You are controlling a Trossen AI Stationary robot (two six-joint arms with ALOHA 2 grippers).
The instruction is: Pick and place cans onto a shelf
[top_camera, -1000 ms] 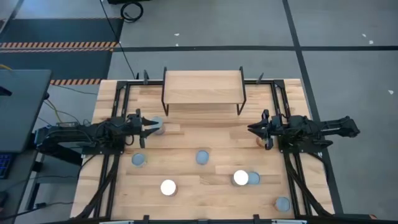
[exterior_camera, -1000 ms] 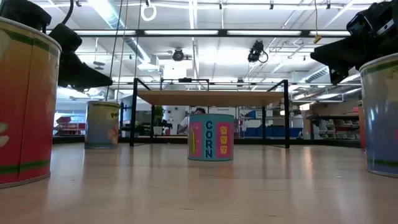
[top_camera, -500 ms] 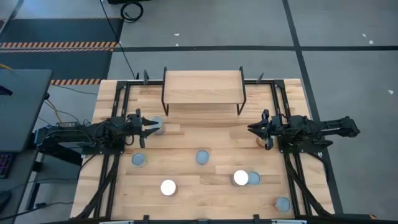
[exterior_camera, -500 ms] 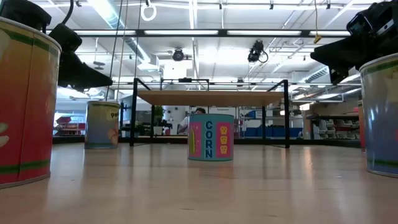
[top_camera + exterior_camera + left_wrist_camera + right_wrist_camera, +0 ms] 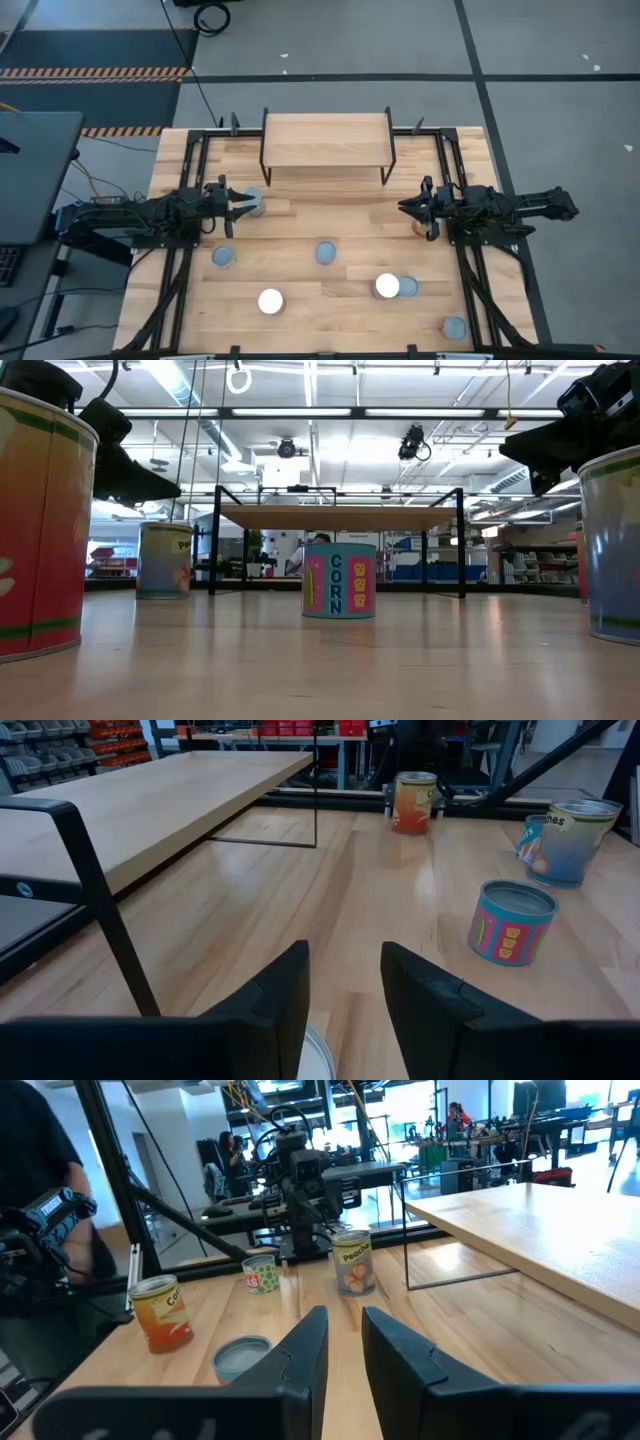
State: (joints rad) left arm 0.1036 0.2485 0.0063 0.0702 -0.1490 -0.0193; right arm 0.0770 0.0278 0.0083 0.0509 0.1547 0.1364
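- Two arms reach inward over the bench (image 5: 300,310), one from each side, and the shelf (image 5: 325,140) stands empty at the far edge between them.
- Left of the shelf's front left leg, the left tool (image 5: 243,205) hangs just over a grey-topped can (image 5: 254,199) – fingers (image 5: 280,995) a little apart, the can's rim showing between them, whether it is pinched I cannot tell.
- Nearer than the shelf lie loose cans: a grey-topped one (image 5: 223,258), a white-topped one (image 5: 271,300), the corn can (image 5: 326,252), a touching pair (image 5: 388,286), and one at the near right corner (image 5: 455,327).
- Right of the shelf's front right leg, the right tool (image 5: 410,209) hovers with its fingers (image 5: 300,1350) narrowly parted on nothing – an orange can (image 5: 419,226) sits just beside it.
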